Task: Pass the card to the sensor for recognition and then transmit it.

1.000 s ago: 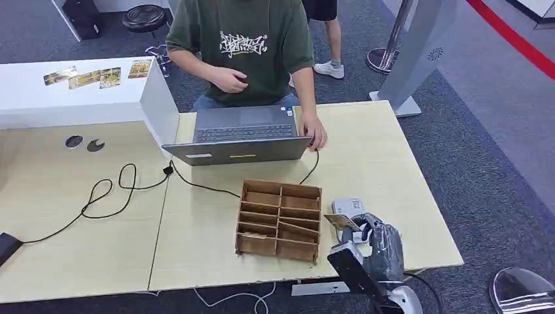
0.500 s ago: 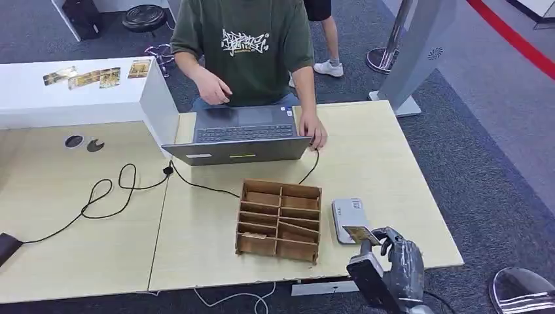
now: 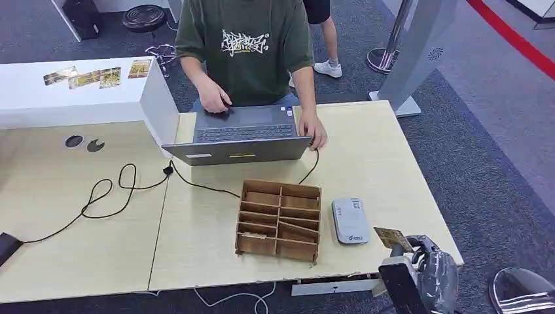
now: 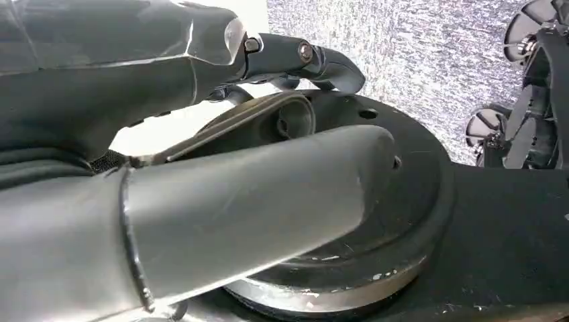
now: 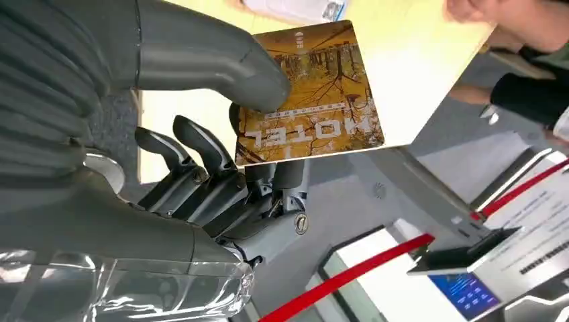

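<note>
"HOTEL" — on the card point(image 5: 310, 94)

Sensor point(image 3: 349, 221) right of divided box point(image 3: 279, 220)

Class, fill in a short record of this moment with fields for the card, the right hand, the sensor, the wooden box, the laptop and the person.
card: yellow-brown, printed HOTEL, pinched by the right hand
right hand: at the table's near right corner, holding the card
sensor: small white device flat on the table, apart from the card
wooden box: divided organiser, left of the sensor
laptop: open at the far edge
person: green shirt, hands at the laptop
</note>
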Motion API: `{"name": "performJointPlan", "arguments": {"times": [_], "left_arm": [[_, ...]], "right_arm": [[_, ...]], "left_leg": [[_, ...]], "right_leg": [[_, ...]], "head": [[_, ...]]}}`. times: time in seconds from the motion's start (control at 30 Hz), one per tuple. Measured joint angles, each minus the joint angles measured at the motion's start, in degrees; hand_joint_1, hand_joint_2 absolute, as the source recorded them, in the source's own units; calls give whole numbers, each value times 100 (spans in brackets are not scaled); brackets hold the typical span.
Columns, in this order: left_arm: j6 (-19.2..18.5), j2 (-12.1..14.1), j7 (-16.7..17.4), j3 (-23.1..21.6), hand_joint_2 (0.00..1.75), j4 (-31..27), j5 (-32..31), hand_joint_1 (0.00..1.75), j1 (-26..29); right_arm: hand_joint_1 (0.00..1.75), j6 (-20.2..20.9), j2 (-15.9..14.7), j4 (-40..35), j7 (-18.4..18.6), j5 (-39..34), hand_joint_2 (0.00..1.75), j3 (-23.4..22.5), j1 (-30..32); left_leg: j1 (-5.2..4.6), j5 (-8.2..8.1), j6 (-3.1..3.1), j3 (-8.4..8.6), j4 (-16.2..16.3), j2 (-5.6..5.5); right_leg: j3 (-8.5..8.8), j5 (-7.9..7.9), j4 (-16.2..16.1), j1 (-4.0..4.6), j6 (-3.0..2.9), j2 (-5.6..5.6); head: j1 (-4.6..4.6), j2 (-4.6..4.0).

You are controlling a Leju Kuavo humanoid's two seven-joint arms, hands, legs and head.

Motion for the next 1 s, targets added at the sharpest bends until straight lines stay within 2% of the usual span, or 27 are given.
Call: {"name": "performJointPlan", "arguments": {"times": [0.13, 0.4, 0.73, 1.0], "left_arm": [[22, 0, 6, 0, 0, 0, 24, 0, 11], [31, 0, 6, 0, 0, 0, 61, 0, 18], [28, -2, 6, 0, 0, 0, 74, 0, 18], [-2, -4, -15, 0, 0, 0, 87, 0, 17]], "right_arm": [[175, 0, 227, -136, -158, 52, 175, -341, 200], [175, 0, 780, -409, -721, -59, 175, -1007, 445], [175, 0, 1036, -483, -813, -96, 175, -1230, 469], [175, 0, 1480, -518, -1756, -107, 175, -1451, 216]], "left_leg": [[0, 0, 0, 0, 0, 0], [0, 0, 0, 0, -1, 3], [0, 0, 0, 1, -1, 3], [1, 0, -1, 1, -2, 5]], "right_leg": [[-1, 0, 0, 0, 0, 0], [-2, -3, 1, 1, -4, 2], [-1, -3, 1, 0, -4, 2], [-1, -2, 2, 1, -5, 3]], "head": [[-2, 0], [-2, -2], [-2, 0], [-2, 0]]}}
